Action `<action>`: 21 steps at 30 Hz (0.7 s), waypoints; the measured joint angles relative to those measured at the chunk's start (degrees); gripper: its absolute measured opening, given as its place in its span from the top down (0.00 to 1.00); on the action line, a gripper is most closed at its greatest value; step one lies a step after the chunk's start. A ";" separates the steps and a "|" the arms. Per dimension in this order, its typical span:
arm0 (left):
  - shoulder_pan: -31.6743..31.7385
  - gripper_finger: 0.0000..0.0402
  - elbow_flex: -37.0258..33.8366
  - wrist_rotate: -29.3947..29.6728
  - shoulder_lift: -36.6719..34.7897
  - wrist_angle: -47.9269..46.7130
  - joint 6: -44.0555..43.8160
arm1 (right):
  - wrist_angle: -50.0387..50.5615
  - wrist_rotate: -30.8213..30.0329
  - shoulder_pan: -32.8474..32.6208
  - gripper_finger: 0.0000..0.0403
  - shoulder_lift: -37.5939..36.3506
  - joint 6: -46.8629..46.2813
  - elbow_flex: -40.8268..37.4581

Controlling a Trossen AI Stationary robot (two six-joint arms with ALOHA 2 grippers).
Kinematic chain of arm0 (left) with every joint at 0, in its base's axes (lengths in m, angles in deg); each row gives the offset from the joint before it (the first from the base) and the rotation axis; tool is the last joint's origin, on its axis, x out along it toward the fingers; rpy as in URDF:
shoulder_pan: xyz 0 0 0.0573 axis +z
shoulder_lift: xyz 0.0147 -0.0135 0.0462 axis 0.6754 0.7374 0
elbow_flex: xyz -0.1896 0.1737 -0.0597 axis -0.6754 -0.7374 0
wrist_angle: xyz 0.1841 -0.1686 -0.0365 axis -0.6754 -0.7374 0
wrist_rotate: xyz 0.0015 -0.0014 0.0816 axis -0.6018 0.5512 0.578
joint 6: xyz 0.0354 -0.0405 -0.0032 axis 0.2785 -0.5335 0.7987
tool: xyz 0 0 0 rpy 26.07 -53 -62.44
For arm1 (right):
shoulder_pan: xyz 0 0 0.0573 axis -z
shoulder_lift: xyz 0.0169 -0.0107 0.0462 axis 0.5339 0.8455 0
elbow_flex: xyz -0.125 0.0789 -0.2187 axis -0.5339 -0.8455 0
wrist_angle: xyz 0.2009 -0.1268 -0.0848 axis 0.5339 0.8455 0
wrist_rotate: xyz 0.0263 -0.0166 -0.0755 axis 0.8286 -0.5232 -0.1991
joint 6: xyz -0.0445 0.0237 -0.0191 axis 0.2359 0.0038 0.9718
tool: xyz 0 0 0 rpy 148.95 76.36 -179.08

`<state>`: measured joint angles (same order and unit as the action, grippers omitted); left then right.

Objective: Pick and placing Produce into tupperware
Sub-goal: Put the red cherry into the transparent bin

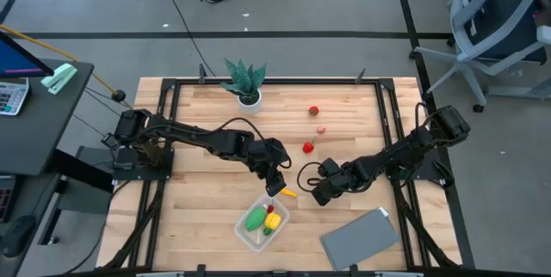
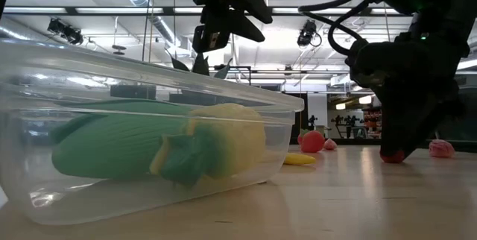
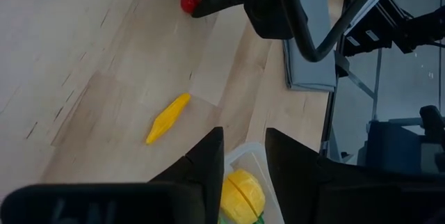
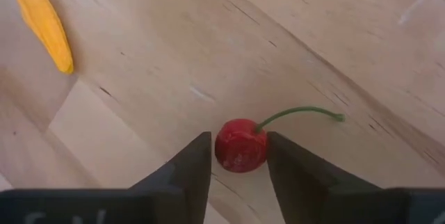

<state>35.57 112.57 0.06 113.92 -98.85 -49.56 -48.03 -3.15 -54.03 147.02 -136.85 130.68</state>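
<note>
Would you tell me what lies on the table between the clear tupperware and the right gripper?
A small yellow produce piece lies between the tupperware and the right gripper, seen in the high view.

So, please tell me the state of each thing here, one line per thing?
tupperware: open, holds green and yellow produce.
cherry: on the table, between the right gripper fingers.
yellow piece: lying loose beside the tupperware.
left gripper: empty, jaws apart, above the tupperware.
</note>
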 joint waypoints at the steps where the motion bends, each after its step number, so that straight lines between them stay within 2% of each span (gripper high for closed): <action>1: 0.00 0.72 0.00 0.00 0.00 0.02 0.00 | 0.00 0.00 0.00 0.66 0.00 0.00 0.00; 8: 0.00 0.72 0.00 0.04 0.00 0.01 0.00 | -0.04 0.00 0.00 0.73 0.00 0.07 0.00; 21: 0.00 0.73 0.00 0.39 0.00 0.02 -0.13 | -1.16 0.07 0.00 0.74 0.00 -2.42 0.02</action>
<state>35.57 112.57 0.44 113.92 -98.83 -49.69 -49.18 -3.08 -54.03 147.02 -139.27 130.70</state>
